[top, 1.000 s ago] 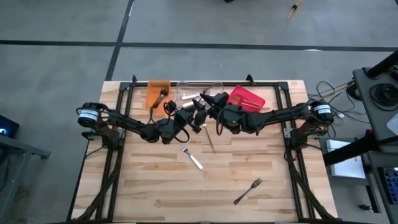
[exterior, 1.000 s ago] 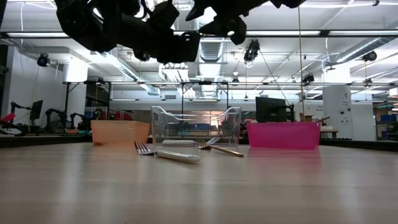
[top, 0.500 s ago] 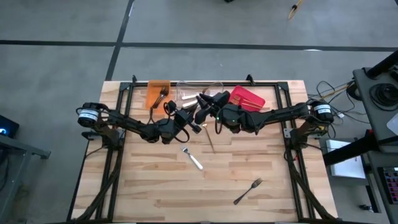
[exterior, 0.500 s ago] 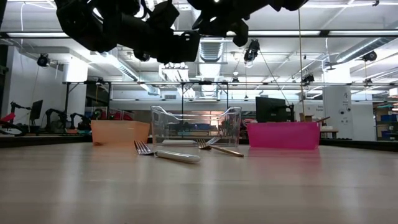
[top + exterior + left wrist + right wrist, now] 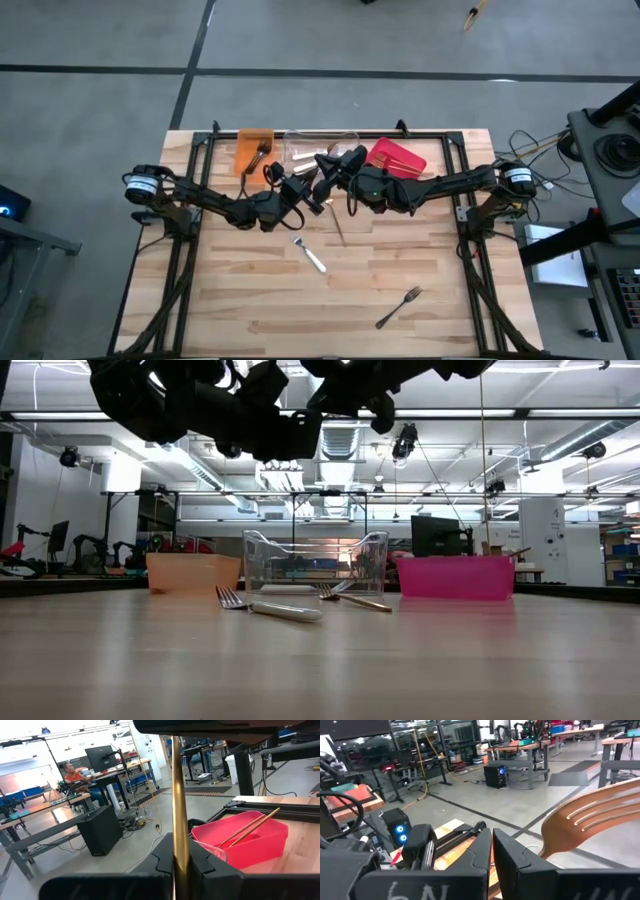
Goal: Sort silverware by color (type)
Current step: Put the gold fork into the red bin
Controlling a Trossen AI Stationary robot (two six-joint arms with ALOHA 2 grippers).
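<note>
A gold fork is held high over the table's far middle, between both grippers. Its handle runs straight up between my left gripper's fingers, and its pronged head sticks out beside my right gripper. Both grippers are shut on it. In the high view my left gripper and my right gripper meet just in front of the clear bin. Three more forks lie flat on the table: a gold one, a silver one and a dark one. My left gripper pinches the gold fork's handle between its two fingers, which lie across it. The fork is lifted clear of the table. My right gripper is shut on the same fork just below its head. Its own finger hides the exact place of contact.
At the far edge stand an orange bin with a dark utensil in it, the clear bin with pale utensils, and a red bin with gold ones. The near half of the table holds only the silver and dark forks.
My right gripper has shut on the gold fork that my left gripper holds up. Both arms have stayed almost where they were, and the fork has kept its place.
</note>
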